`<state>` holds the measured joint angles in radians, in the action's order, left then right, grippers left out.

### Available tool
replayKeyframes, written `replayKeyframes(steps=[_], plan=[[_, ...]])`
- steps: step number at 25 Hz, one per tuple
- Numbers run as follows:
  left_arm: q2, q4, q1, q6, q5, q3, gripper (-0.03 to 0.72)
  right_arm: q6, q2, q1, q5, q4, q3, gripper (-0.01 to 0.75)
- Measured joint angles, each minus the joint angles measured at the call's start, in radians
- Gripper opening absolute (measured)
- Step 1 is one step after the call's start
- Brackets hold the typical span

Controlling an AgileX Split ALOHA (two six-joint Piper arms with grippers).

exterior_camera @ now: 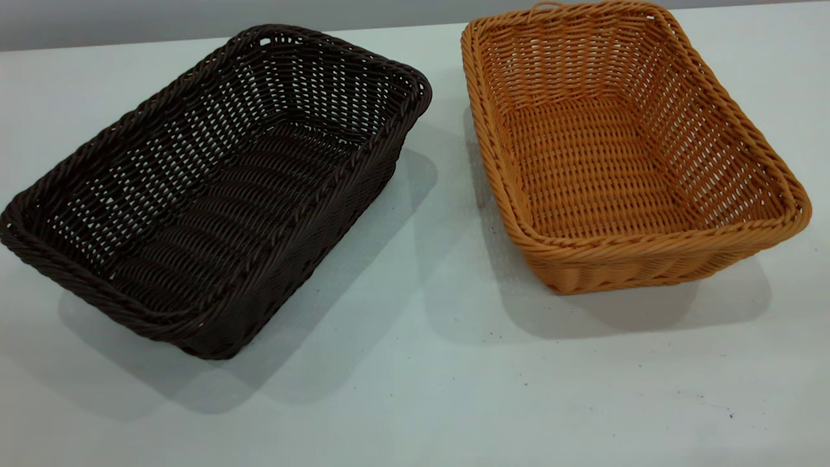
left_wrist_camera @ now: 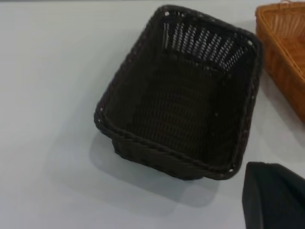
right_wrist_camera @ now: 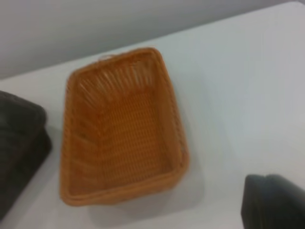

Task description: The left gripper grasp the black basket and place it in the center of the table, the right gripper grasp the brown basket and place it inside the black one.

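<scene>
The black basket (exterior_camera: pixel 214 194) sits on the left side of the table (exterior_camera: pixel 415 389), turned at an angle so its long axis runs from near-left to far-right, and the brown basket (exterior_camera: pixel 622 149) stands just beside it on the right, apart from it, with a strip of bare tabletop between them. Both are empty and upright. Neither arm appears in the exterior view; each wrist view shows only a dark corner of its own hardware, the left gripper (left_wrist_camera: pixel 274 195) above the black basket and the right gripper (right_wrist_camera: pixel 276 200) above the brown one, so whether either is spread or closed cannot be told. The step in hand is judged to be the first grasp. It would go best if the left gripper pinched the braided rim on one long side, square to the basket's skew.
</scene>
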<state>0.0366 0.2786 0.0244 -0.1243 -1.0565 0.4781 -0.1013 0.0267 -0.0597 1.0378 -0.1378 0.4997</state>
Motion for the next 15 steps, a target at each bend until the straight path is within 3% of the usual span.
replayKeyframes(steps=[8,15], plan=[[0.237,0.119,0.000,-0.190,0.076,0.139,0.008,0.138,0.161,0.000,-0.033,-0.150,0.093,0.069],[0.441,0.284,0.000,-0.423,0.181,0.190,0.178,0.302,0.358,0.000,0.022,-0.416,0.107,0.211]])
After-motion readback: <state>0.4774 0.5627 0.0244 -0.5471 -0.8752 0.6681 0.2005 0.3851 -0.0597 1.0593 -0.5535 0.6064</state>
